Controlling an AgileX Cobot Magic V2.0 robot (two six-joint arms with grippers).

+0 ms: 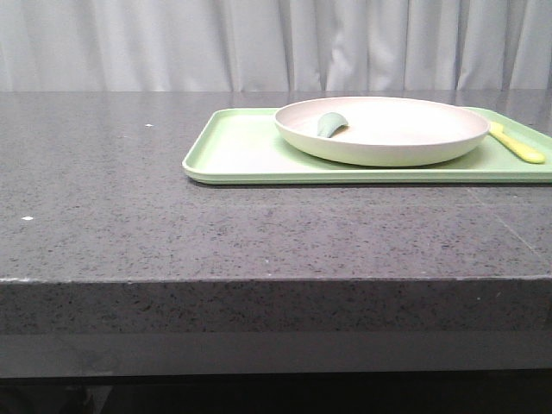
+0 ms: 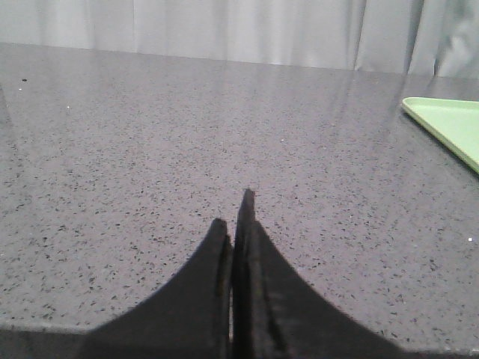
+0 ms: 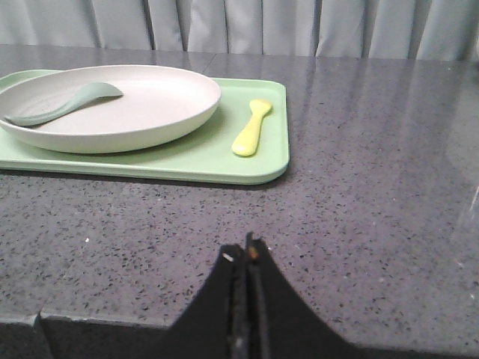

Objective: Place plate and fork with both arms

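The cream plate [image 1: 405, 138] sits on a light-green tray [image 1: 233, 155] at the back right of the table. It also shows in the right wrist view [image 3: 150, 112]. A grey-green spoon-like utensil [image 1: 329, 125] lies in the plate. The pale-yellow fork [image 1: 517, 145] lies on the tray to the right of the plate, and shows in the right wrist view [image 3: 251, 129]. My left gripper [image 2: 233, 217] is shut and empty over bare table, left of the tray. My right gripper [image 3: 247, 250] is shut and empty near the table's front edge, short of the tray. Neither gripper shows in the front view.
The dark speckled stone table [image 1: 129, 198] has its front edge near the camera. A corner of the tray [image 2: 449, 127] shows in the left wrist view. A pale curtain [image 1: 259, 43] hangs behind the table.
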